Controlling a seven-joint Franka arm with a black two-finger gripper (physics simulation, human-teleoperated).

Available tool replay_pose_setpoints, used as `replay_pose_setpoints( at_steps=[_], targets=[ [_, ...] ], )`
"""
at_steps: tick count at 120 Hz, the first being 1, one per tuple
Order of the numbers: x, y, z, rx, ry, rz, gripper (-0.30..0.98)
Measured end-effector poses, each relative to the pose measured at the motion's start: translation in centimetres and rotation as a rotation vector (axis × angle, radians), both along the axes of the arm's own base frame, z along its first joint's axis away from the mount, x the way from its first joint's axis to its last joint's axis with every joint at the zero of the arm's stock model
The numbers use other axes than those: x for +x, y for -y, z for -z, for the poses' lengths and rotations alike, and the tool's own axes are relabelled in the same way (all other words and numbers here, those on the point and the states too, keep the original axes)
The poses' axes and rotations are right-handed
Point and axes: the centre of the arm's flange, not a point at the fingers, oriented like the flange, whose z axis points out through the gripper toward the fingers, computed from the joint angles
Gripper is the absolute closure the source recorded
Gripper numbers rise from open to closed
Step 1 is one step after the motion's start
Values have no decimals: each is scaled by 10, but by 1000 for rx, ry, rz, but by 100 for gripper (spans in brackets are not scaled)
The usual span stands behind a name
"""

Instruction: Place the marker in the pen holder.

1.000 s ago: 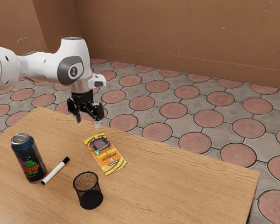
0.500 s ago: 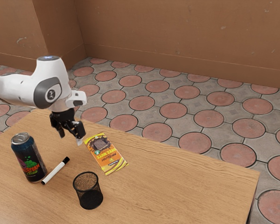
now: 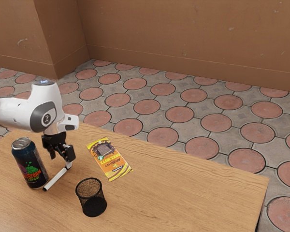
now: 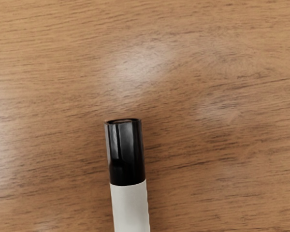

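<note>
My gripper (image 3: 61, 161) is low over the table at the marker's capped end, its two fingers apart. Beneath it the white marker (image 3: 55, 180) lies on the wood, the black cap hidden by a finger in the exterior view. Under the hand, the wrist view has the marker (image 4: 128, 164) with its black cap and part of the white barrel. The pen holder, a black mesh cup (image 3: 92, 197), stands upright on the exterior view's right of the marker.
A dark drink can (image 3: 30, 164) stands close to the marker, toward the exterior view's left. A yellow and orange snack packet (image 3: 109, 158) lies flat beyond the pen holder. The wooden table (image 3: 183, 193) ends at a far edge above the tiled floor.
My hand has come down and toward the exterior view's left, from above the table's far side to the marker. The marker, cup, can and packet have stayed put.
</note>
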Motion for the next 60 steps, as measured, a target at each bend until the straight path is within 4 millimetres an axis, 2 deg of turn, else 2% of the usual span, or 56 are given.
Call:
replay_pose_setpoints(
  at_steps=[13,60],
  targets=[
    [3,0,17,6,-12,17,0],
    [6,-4,38,11,-18,45,0]
  ],
)
